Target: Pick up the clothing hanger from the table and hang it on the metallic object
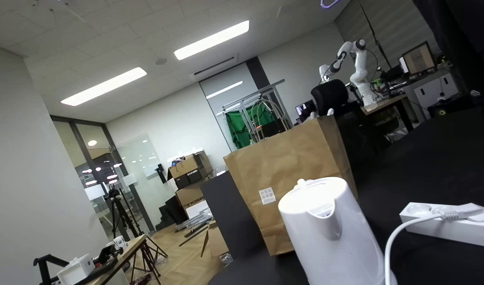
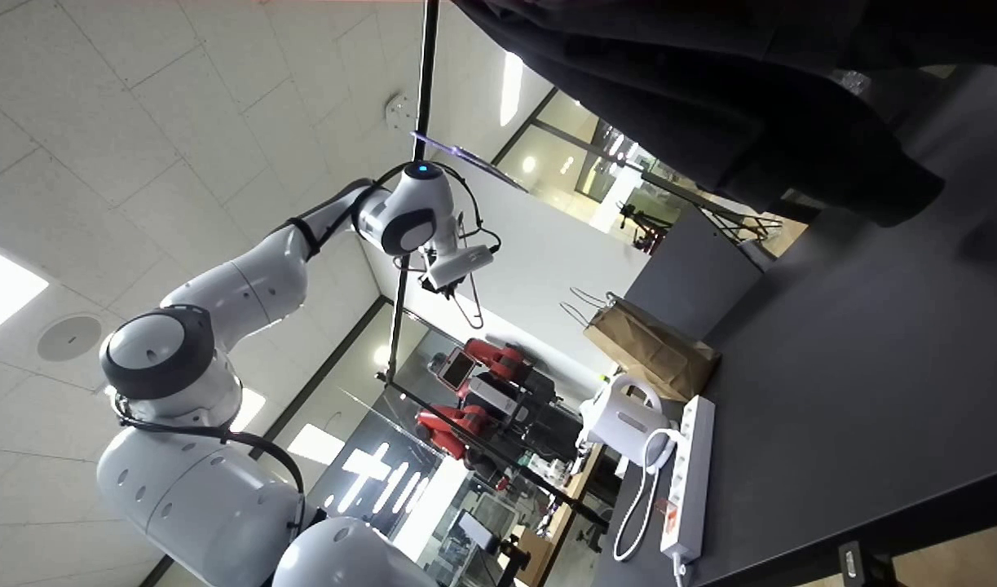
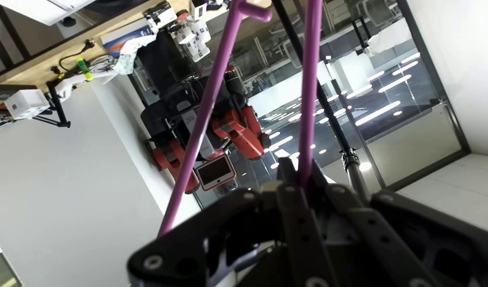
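A: Where's the clothing hanger [image 3: 309, 99]?

B: Held well higher than the white kettle [image 2: 627, 422], off the surface [image 2: 832, 350]. The tool [image 3: 302, 171] pinches one slender pink rod of it; the other rod runs clear of the grip.

A: Why take only one rod?

B: Probably to leave the rest free for hooking over something. The hook itself I can't make out.

A: Over what?

B: My guess is the dark crossbar [image 2: 425, 90], likewise far higher than the kettle. That would account for holding it so high: hanging likely means approaching from above. Whether hanger and crossbar touch, I can't tell.

A: And the power strip [image 2: 696, 473] just beside the kettle?

B: A white cable [image 1: 387, 259] is plugged into it and loops near the kettle, so presumably it sits there for reach. The paper bag [image 1: 289, 166] stands just beside the kettle too.
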`<state>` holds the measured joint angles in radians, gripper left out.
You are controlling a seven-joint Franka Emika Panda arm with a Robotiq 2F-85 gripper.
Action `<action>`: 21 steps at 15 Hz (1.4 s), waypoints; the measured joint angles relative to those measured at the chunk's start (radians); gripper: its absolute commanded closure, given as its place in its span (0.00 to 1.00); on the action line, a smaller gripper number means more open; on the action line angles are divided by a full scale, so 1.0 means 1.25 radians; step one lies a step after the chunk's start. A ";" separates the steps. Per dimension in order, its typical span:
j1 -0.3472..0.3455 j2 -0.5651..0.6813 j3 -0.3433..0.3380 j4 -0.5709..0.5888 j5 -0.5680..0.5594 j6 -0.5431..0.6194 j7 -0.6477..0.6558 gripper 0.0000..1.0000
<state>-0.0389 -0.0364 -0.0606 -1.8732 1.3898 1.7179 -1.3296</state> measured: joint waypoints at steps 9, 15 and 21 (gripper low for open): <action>-0.026 -0.021 -0.014 0.001 -0.036 -0.137 0.116 0.98; -0.041 -0.022 -0.024 0.001 -0.078 -0.183 0.189 0.98; -0.043 -0.021 -0.024 0.001 -0.101 -0.187 0.224 0.98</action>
<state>-0.0926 -0.0631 -0.0912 -1.8724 1.2638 1.4842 -1.0493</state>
